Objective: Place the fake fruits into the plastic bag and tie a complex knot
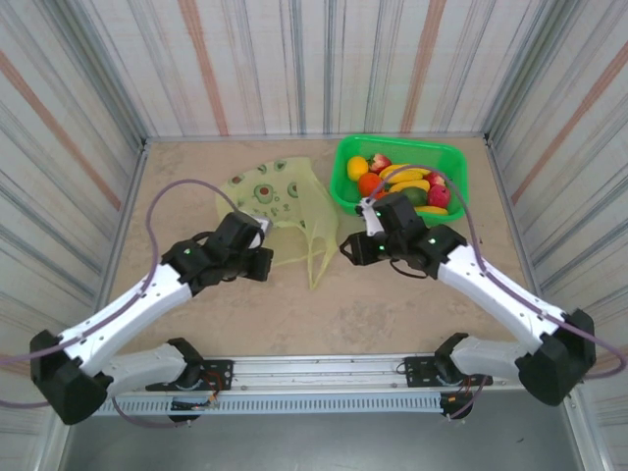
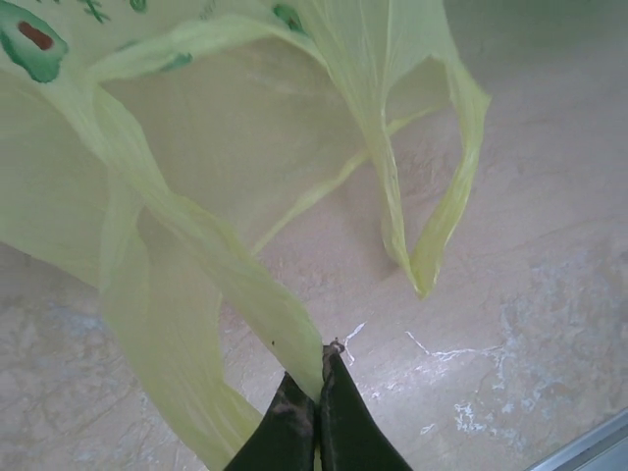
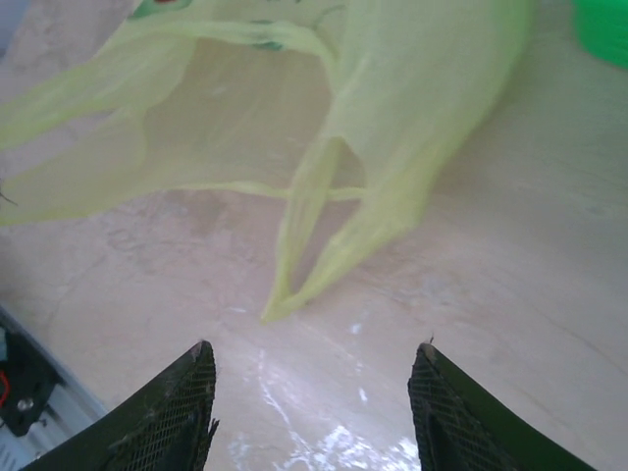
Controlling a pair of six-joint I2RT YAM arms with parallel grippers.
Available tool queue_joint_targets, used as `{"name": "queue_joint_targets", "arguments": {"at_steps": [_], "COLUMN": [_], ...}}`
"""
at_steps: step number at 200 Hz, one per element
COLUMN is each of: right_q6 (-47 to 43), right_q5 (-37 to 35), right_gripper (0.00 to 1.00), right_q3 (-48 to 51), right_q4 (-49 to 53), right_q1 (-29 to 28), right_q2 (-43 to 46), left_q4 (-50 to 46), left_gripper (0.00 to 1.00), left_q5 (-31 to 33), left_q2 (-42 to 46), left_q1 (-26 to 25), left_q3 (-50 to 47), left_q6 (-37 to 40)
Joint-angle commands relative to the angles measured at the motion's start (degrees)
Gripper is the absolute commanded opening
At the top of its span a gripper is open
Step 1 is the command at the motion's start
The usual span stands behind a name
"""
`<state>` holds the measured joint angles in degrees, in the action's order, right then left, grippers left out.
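Striped walls (image 1: 294,59) ring the pale desk (image 1: 392,304), where the plastic bag (image 1: 270,191) lies limp beside the basket (image 1: 453,157) of fake fruits (image 1: 397,182). We judge it feather-light, slippery, tearable, best taken by its handles. Our left end effector (image 2: 321,368) pinches one handle (image 2: 245,285); the right end effector (image 3: 312,345) gapes, empty.

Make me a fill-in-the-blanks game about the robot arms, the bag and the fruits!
1. The left end effector is ____ on the plastic bag.
2. The right end effector is ____ and holds nothing.
3. The fake fruits lie in a ____ basket.
Missing words: shut; open; green.
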<state>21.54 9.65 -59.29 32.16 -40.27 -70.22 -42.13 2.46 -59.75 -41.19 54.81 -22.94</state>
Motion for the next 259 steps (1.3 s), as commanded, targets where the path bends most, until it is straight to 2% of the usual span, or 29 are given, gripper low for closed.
{"name": "queue_joint_targets", "arguments": {"at_steps": [1,37,61,118,138,185,199,224,232,240,259], "right_q6": [-1.2,3.6,5.9,7.9,8.5,9.6,9.8,10.2,10.2,10.1,10.3], "right_q5": [-1.4,-7.9,-7.0,-13.6,-17.4,-16.7,-17.4,-15.5,-14.3,-13.4,-8.3], "right_gripper": [0.54,0.47,0.48,0.52,0.54,0.58,0.49,0.13,0.05,0.0,0.0], "right_q3": [-5.2,-15.1,-19.6,-23.4,-26.0,-28.4,-29.2,-27.0,-25.9,-24.8,-21.0], "right_q4": [-1.9,-0.3,-0.2,2.8,7.4,8.6,9.5,6.6,5.1,3.5,-1.4], "right_q1": [-3.5,-6.7,-8.9,-12.5,-13.0,-12.0,-11.3,-9.1,-8.5,-8.0,-6.3], "right_q2": [-7.9,-23.7,-30.9,-36.3,-39.5,-45.8,-47.3,-45.0,-43.1,-40.7,-33.6], "left_q4": [-3.7,-4.3,-4.4,-4.5,-4.3,-3.3,-3.4,-4.0,-4.3,-4.6,-5.3], "left_gripper": [0.0,0.0,0.0,0.0,0.0,0.0,0.0,0.0,0.0,0.0,0.0], "left_q5": [1.4,0.7,0.4,0.6,1.5,1.5,1.8,3.2,3.9,4.5,5.9], "left_q2": [3.6,7.4,9.1,12.2,13.0,15.2,16.1,18.6,19.3,20.0,21.3], "left_q1": [1.9,3.3,4.1,4.8,5.0,6.3,6.6,7.4,7.7,8.1,9.3], "left_q3": [0.6,-0.9,-1.7,-2.4,-2.6,-3.1,-3.0,-2.4,-2.0,-1.4,0.2], "left_q6": [1.0,1.0,0.9,1.5,1.9,2.4,2.4,3.2,3.6,4.1,6.0]}}
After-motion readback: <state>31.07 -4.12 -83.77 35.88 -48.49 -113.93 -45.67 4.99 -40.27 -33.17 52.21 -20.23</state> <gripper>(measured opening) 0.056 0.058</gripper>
